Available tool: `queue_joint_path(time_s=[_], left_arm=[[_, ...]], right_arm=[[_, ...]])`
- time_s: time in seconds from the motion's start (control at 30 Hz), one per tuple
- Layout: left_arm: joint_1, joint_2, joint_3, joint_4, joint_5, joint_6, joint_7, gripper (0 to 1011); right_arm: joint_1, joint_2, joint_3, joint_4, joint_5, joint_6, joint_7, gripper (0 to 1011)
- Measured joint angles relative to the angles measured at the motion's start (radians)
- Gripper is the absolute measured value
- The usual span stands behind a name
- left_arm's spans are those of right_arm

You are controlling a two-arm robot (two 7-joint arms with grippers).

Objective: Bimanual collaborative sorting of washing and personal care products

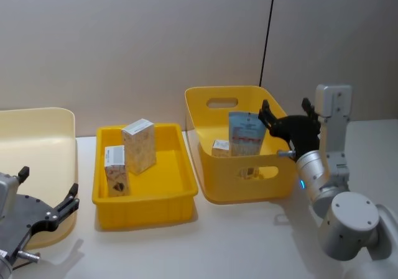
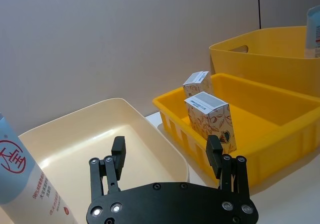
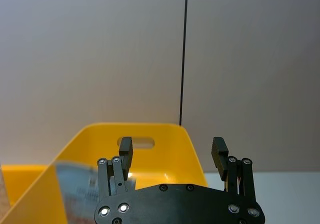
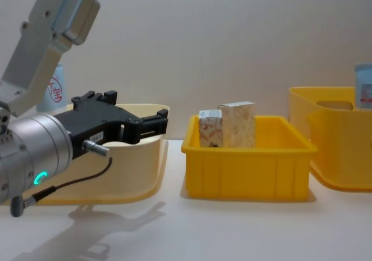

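I see my right gripper (image 1: 285, 118) wide open, empty, beside the blue pouch (image 1: 245, 134); left gripper (image 1: 48, 199) open, empty, over the cream bin (image 1: 37, 125).

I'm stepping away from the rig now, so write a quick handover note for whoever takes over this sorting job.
Left gripper: open, empty, low over the near rim of the cream bin.
Right gripper: open, empty, at the right rim of the deep yellow bin.
Done: two floral cartons stand upright in the shallow yellow tray; the pale-blue tube and a small carton are in the deep bin.
Left: the white bottle with the red mark stands in the cream bin, apparently unsorted.
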Motion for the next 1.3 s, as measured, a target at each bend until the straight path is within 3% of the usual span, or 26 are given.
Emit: queue_joint_path(time_s=[0.6,0.9,1.3], left_arm=[[0.0,0.0,0.0,0.0,0.0,0.0,0.0,1004],[0.0,0.0,0.0,0.0,0.0,0.0,0.0,1003],[0.0,0.0,0.0,0.0,0.0,0.0,0.0,1003]], right_arm=[[0.005,0.0,0.013,-0.024,0.007,-0.227,0.042,1000],[-0.006,0.007,0.004,-0.034,0.017,-0.224,0.044,1000],[-0.103,0.072,-0.084,-0.117,0.089,-0.155,0.057,1001]])
